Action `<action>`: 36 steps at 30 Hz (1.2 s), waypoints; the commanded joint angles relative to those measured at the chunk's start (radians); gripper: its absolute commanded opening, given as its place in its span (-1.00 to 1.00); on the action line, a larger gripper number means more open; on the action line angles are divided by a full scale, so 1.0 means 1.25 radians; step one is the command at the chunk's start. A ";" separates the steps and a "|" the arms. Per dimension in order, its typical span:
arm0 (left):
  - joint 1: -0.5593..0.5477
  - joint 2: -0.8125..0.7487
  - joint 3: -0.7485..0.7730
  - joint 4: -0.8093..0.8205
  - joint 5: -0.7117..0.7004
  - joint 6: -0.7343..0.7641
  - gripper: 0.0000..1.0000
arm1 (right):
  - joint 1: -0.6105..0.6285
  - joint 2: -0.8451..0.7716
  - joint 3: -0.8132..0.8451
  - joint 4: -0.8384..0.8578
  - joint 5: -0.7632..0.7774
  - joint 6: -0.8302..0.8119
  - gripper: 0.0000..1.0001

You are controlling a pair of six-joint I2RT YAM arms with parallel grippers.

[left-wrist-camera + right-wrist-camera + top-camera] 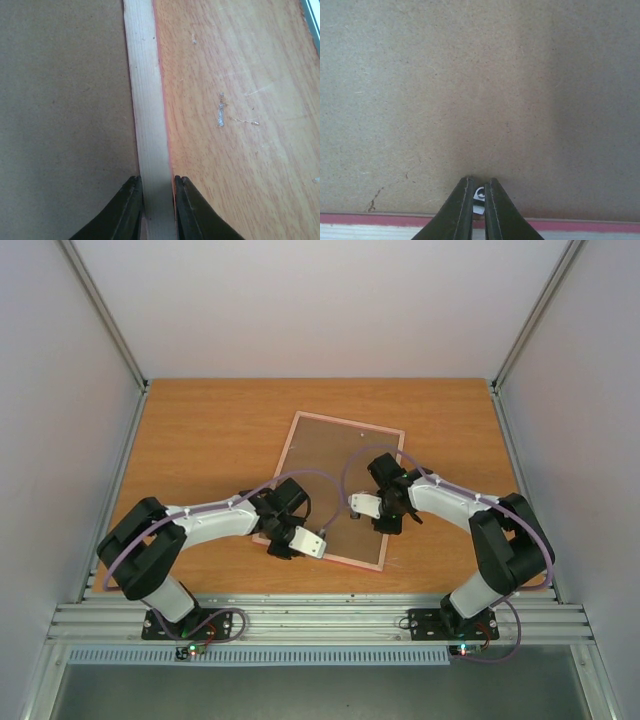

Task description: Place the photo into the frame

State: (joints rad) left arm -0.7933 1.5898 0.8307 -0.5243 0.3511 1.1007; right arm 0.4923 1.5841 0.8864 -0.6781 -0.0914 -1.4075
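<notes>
The pink frame (pixel 350 421) lies flat on the table, with a brown backing board (pixel 335 470) filling its opening. The photo is hidden. My left gripper (pixel 280 550) is at the frame's near edge. In the left wrist view its fingers (pixel 131 200) press both sides of the pale rail (pixel 145 100), so the gripper (pixel 158 182) is shut on the frame. My right gripper (pixel 386 523) is over the frame's right edge. In the right wrist view it (pixel 479 181) is closed on a small metal tab (pixel 479 194) sitting on the board (pixel 470 90), just inside the pink rim (pixel 380 219).
The orange wooden table (pixel 235 125) is scratched beside the frame. White walls close in the left, right and back sides. An aluminium rail (pixel 320 620) carrying both arm bases runs along the near edge.
</notes>
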 commanded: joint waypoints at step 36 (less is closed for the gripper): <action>0.030 -0.119 -0.042 -0.081 0.001 -0.216 -0.07 | -0.155 0.316 0.473 -0.195 -0.095 0.378 -0.50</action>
State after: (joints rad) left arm -0.7628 1.4414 0.8009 -0.6937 0.3733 0.8600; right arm 0.2787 1.9778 1.5223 -0.9398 -0.2615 -0.9657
